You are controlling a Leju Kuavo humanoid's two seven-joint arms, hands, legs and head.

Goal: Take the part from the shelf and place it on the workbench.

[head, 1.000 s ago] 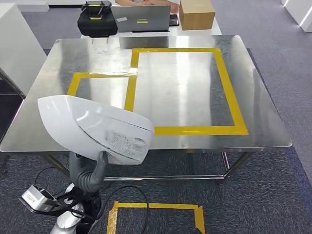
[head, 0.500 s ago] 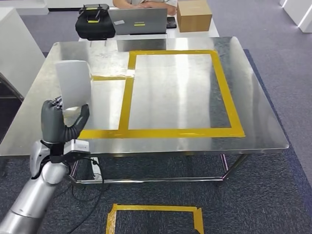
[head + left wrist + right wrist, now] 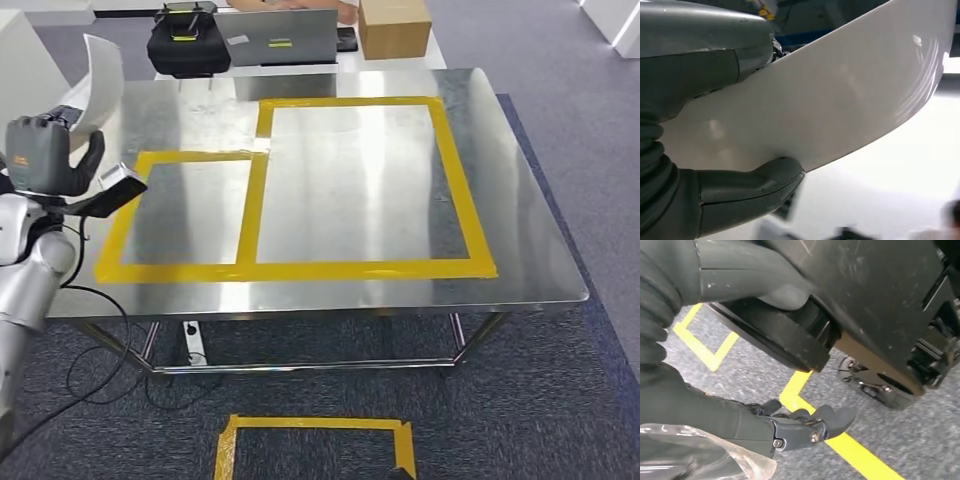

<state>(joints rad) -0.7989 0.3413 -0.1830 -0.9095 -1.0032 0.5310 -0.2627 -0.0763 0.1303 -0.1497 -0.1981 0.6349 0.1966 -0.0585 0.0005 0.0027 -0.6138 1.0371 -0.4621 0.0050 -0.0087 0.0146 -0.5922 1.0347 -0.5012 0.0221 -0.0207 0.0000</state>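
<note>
My left hand [image 3: 47,155], at the upper left of the head view, grips the part [image 3: 100,70], a curved white shell standing up from the hand, above the surface's [image 3: 528,260] left edge. In the left wrist view the thumb [image 3: 753,187] presses the part's [image 3: 836,100] lower rim and the rest of the hand [image 3: 696,55] lies against its far side.

My right hand [image 3: 753,427] hangs over grey carpet crossed by yellow tape [image 3: 851,450]; its fingers [image 3: 828,422] are loosely curled with nothing in them.

The steel surface carries two yellow tape outlines: a small box [image 3: 181,155] left of centre and a large box [image 3: 460,180] sharing its right side. Both enclose bare steel.

Beyond the far edge, at top centre: a black bag [image 3: 189,45], a laptop [image 3: 279,35] and a cardboard box [image 3: 394,25]. A white panel [image 3: 19,60] stands at the upper left corner, just behind the part.

On the floor, a cable [image 3: 113,365] loops beneath the surface's near-left corner, and a tape outline [image 3: 317,425] marks the carpet at bottom centre.
</note>
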